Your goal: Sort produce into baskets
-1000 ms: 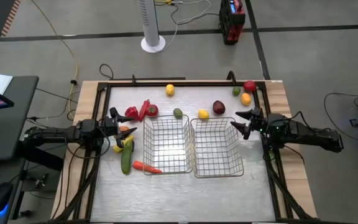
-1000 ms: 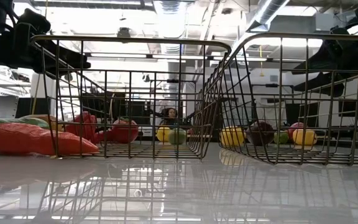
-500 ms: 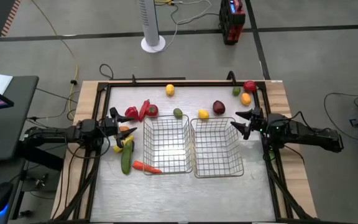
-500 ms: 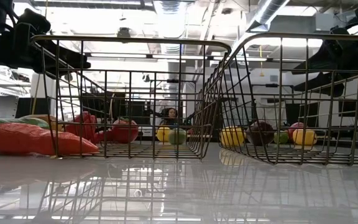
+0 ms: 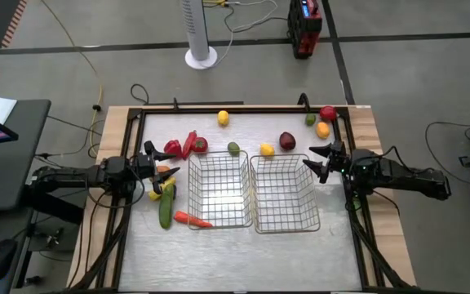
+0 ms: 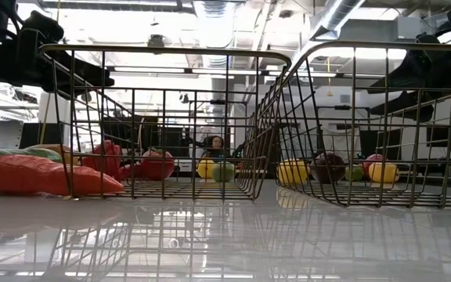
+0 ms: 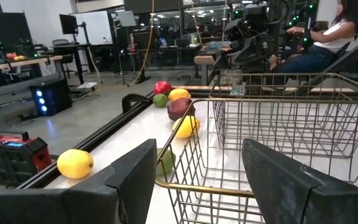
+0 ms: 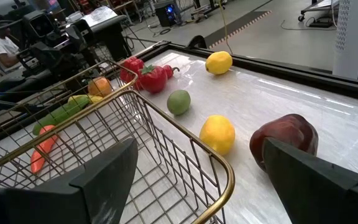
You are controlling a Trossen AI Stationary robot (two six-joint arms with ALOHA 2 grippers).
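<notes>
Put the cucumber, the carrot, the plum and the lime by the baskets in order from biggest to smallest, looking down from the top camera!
1. Cucumber, the longest.
2. Carrot, shorter and thinner.
3. Plum, round.
4. Lime, looks a little smaller than the plum, though those two are close.

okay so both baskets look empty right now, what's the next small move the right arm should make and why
Probably ease the right gripper forward and down toward the dark red plum, the closest piece ahead of its open fingers. It lies on the table just outside the right basket, beside a yellow lemon. Both baskets hold nothing yet. The left gripper waits by the left basket.
</notes>
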